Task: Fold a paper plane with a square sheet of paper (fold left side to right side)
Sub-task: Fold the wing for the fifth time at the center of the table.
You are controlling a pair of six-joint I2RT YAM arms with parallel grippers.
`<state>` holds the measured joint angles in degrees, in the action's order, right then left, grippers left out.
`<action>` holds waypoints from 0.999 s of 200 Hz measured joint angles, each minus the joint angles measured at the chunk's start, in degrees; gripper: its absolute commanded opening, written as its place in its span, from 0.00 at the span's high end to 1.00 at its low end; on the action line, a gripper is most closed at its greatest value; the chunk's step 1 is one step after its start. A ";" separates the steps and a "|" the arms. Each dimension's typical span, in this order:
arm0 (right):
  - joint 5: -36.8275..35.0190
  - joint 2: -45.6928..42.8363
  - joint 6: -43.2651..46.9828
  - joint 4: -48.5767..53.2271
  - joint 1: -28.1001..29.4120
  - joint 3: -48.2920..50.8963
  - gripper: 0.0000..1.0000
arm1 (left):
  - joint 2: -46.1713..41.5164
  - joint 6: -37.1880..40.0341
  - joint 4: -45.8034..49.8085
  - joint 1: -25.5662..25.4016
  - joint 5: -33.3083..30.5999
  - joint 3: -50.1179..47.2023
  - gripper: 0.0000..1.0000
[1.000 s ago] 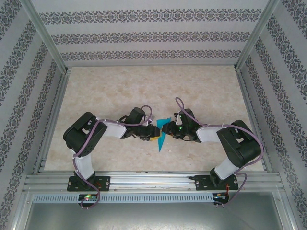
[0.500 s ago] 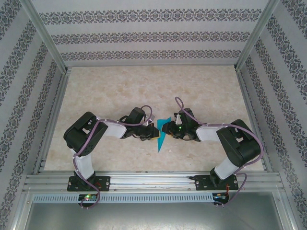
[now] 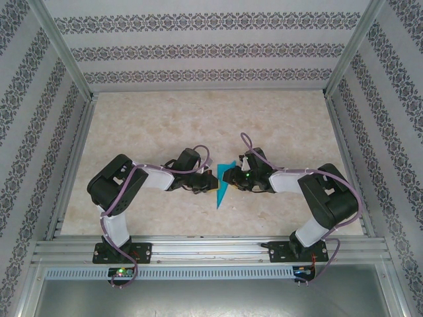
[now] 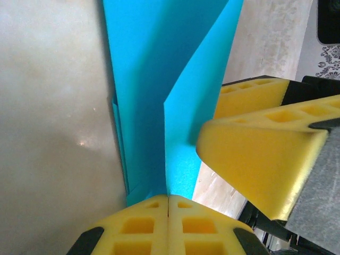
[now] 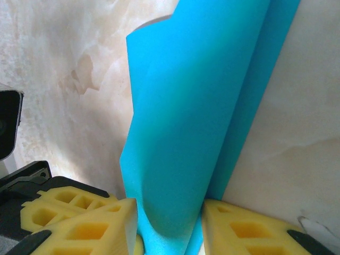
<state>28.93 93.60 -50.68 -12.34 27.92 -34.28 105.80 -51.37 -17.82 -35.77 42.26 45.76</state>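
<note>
The sheet of paper (image 3: pixel 223 191) was plain teal-blue with a bare surface, and it sat a little toward 6 o'clock from the middle of the desk (image 3: pixel 198 119), between the tips of the left arm (image 3: pixel 149 178) and the right arm (image 3: pixel 297 181). From the top camera it read as a slim folded wedge: its long axis ran from about 1 o'clock down to between 6 and 7 o'clock, with the broad end at the far side and the narrow tip pointing toward the near edge. The left wrist camera added the layers, a flat part of the paper (image 4: pixel 154 95) lying on the desk and a flap standing up from a crease. It also showed the left jaws fully closed, their yellow pads (image 4: pixel 138 228) pressed together with the paper's lower edge pinched in the seam. At 3 o'clock in that view a yellow finger (image 4: pixel 255 154) of the right jaws sat just beside the flap. The right wrist camera showed the paper (image 5: pixel 202 106) bowed into a soft curve, rising toward 12 o'clock from between the right pads (image 5: pixel 85 228). The right jaws stood partly apart with the paper between them, and I could not tell whether they were gripping it
</note>
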 measured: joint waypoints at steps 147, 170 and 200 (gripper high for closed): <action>-1.70 1.22 1.36 6.60 0.74 -3.67 0.62 | -0.26 3.23 4.24 0.00 -2.45 0.46 0.98; -1.70 1.25 1.38 6.80 0.76 -3.78 0.62 | 0.35 3.48 4.44 0.00 -2.40 1.16 0.98; -1.92 1.31 1.51 7.10 0.85 -3.96 0.62 | 0.63 4.02 4.87 0.00 -2.38 1.68 0.98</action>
<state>27.00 94.91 -49.17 -5.23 28.77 -38.24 106.43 -47.35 -12.95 -35.77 39.88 47.44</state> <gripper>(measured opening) 0.383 0.055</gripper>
